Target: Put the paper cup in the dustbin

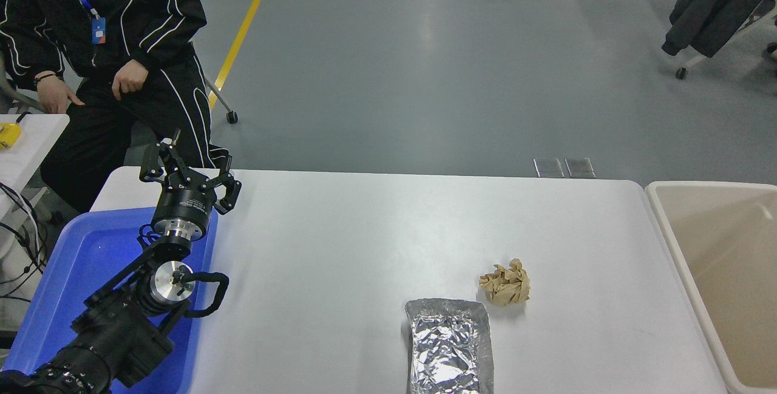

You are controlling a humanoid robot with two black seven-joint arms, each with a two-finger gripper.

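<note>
No paper cup anywhere on show! Not on the white table (376, 230), not in any claw, and nothing shows in the visible part of the dustbin (668, 230) either, though its near end runs out of frame. My read: the cup may already lie down in the bin, or out of shot; I cannot tell which.

The left gripper (188, 170) is parked at the lower left, poised over the far edge of the blue tray (73, 272), fingers spread and holding nothing. The right gripper is out of view entirely.

From that left gripper, the dustbin sits well apart to the right, hard against the table's right end. Between them, nearer the camera, lie a crumpled tan paper ball (505, 283) and, just beside it, a silver foil pouch (449, 345). Neither is the target!

Should the cup turn up, expect it to be very light, thin-walled, easily crushed. Best held gently across the body below the rim, with a soft squeeze.

A person (109, 42) sits beyond the far left corner, hands on knees, clear of the table.
</note>
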